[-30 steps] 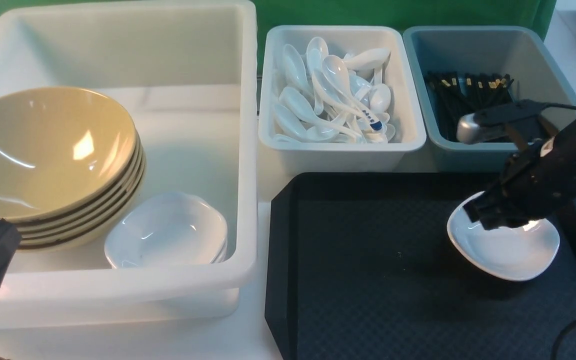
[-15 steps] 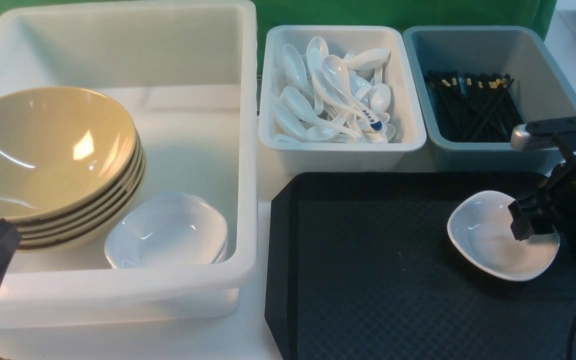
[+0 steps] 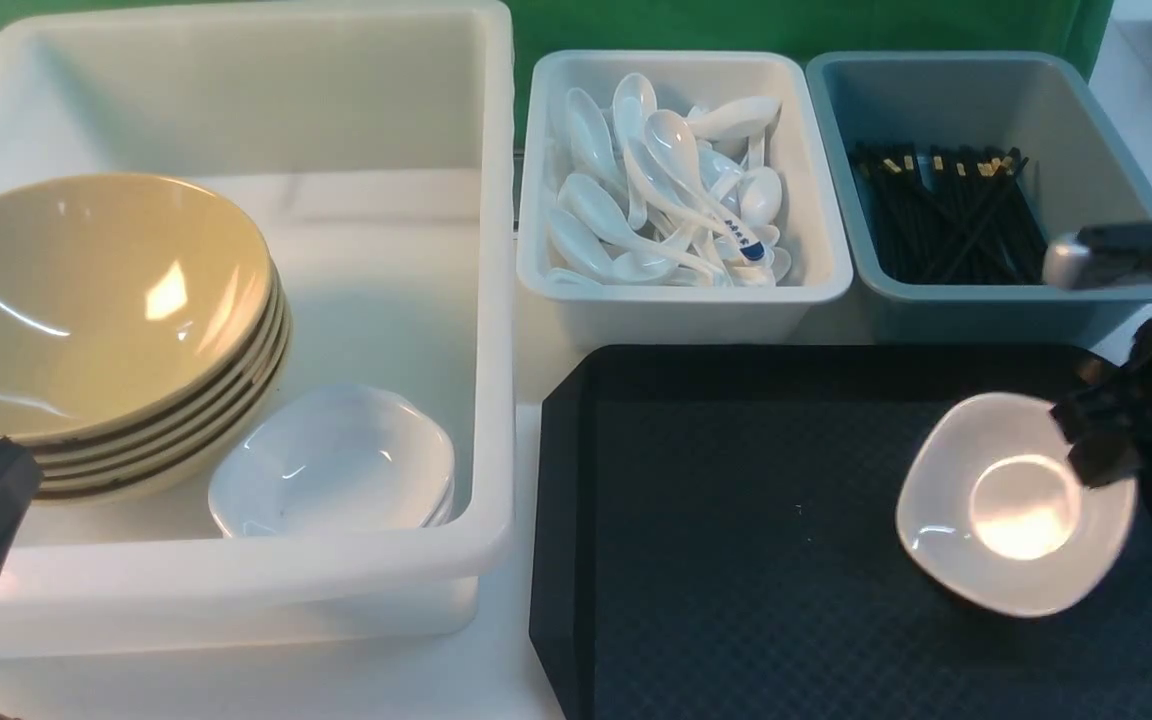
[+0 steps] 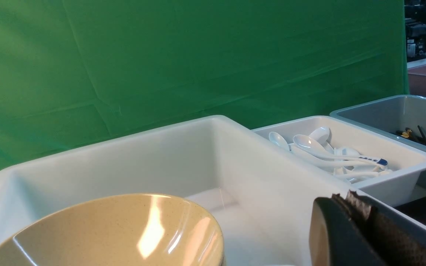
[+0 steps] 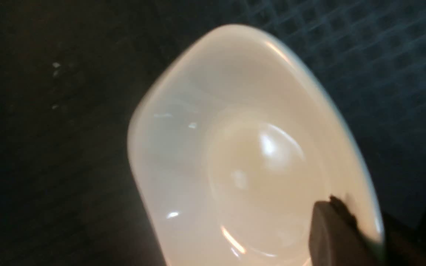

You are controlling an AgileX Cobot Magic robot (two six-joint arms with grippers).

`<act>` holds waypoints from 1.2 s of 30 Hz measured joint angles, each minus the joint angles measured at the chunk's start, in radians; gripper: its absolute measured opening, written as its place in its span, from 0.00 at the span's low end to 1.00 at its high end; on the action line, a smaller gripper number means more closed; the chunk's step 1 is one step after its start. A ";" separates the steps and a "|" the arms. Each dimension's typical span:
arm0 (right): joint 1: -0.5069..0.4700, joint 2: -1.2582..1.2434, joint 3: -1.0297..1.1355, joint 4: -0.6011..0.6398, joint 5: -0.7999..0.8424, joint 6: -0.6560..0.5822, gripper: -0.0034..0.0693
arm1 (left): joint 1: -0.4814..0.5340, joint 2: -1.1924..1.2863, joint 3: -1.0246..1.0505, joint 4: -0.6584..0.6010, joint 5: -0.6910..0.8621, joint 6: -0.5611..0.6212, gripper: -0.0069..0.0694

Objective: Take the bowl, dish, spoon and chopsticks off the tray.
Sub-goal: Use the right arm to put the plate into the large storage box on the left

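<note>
Front view: no readable writing shows anywhere; the only marks are small blue ones on the spoon's handle, too small to read. That spoon lies on a heap of plain white spoons in the small white tub. The blue-grey tub beside it holds black chopsticks with gold bands. The big white tub holds a stack of yellow bowls and, just beside it, stacked white dishes. On the black tray only one white dish is left, near its right side, tilted and blurred. The right gripper pinches that dish's right rim between its jaws. The left gripper, low at the left near the bowls, has its jaws pressed together, empty.
</note>
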 joint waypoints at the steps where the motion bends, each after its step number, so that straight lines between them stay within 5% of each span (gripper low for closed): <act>1: 0.008 -0.039 -0.007 0.011 0.007 -0.013 0.14 | 0.000 0.000 0.000 0.000 0.000 0.000 0.08; 7: 0.189 -0.190 -0.150 0.276 -0.065 -0.160 0.14 | 0.000 0.000 0.000 0.000 0.000 0.001 0.08; 10: 0.376 -0.136 -0.230 0.407 -0.171 -0.219 0.14 | 0.000 0.000 0.000 0.000 0.000 0.001 0.08; 15: 0.621 0.070 -0.352 0.449 -0.321 -0.287 0.14 | 0.000 0.000 0.000 0.000 0.000 0.001 0.08; 18: 0.688 0.199 -0.407 0.451 -0.375 -0.308 0.14 | 0.000 0.000 0.000 0.000 -0.001 0.001 0.08; 23: 0.723 0.372 -0.517 0.450 -0.395 -0.304 0.25 | 0.000 0.000 0.000 0.000 -0.001 0.001 0.08; 30: 0.715 0.407 -0.603 0.443 -0.278 -0.255 0.57 | 0.000 0.000 0.000 0.000 -0.001 0.001 0.08; 33: 0.683 0.358 -0.634 0.397 -0.156 -0.239 0.56 | 0.000 0.000 0.000 0.000 -0.001 0.001 0.08; 36: 0.615 0.196 -0.649 0.240 -0.005 -0.180 0.39 | 0.000 0.000 0.000 0.000 -0.001 0.001 0.08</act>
